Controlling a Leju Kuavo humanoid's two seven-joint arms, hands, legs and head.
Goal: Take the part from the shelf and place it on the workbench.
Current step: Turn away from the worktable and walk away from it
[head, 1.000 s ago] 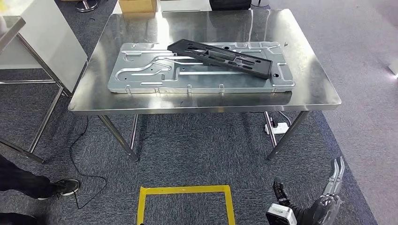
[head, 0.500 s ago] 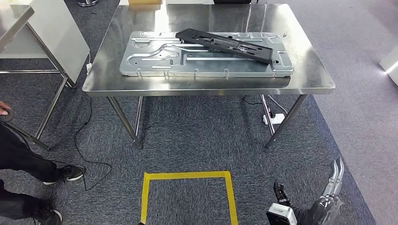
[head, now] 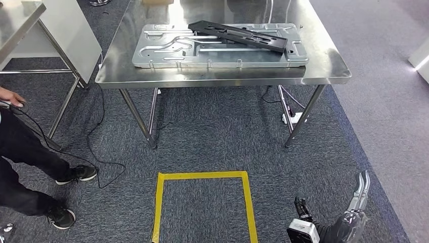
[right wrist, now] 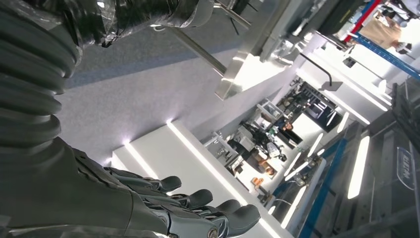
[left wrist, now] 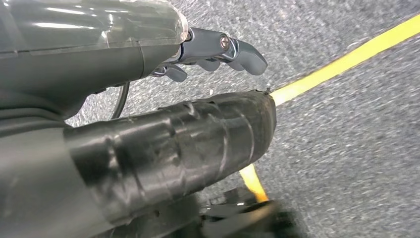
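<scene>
A long black part [head: 238, 35] lies at a slant across a large silver stamped plate [head: 167, 48] on the steel workbench [head: 222, 76], at the top of the head view. My right hand [head: 358, 202] hangs low at the bottom right, far from the bench, with its fingers straight and holding nothing. The right wrist view shows the same hand [right wrist: 198, 208] empty, with its fingers apart. In the left wrist view my left hand [left wrist: 213, 54] hangs over the carpet near a yellow tape line [left wrist: 341, 62], also with nothing in it.
A yellow tape square [head: 202, 175] marks the carpet in front of me. A person [head: 25, 152] stands at the left edge holding a cabled device, and the cable [head: 96, 152] trails across the floor. A second steel table [head: 20, 20] is at the top left. A power strip [head: 293, 117] lies under the workbench.
The whole picture has shifted: the workbench now sits higher and farther off, so the camera has moved back. The person at the left shows more fully. My right hand hangs as before.
</scene>
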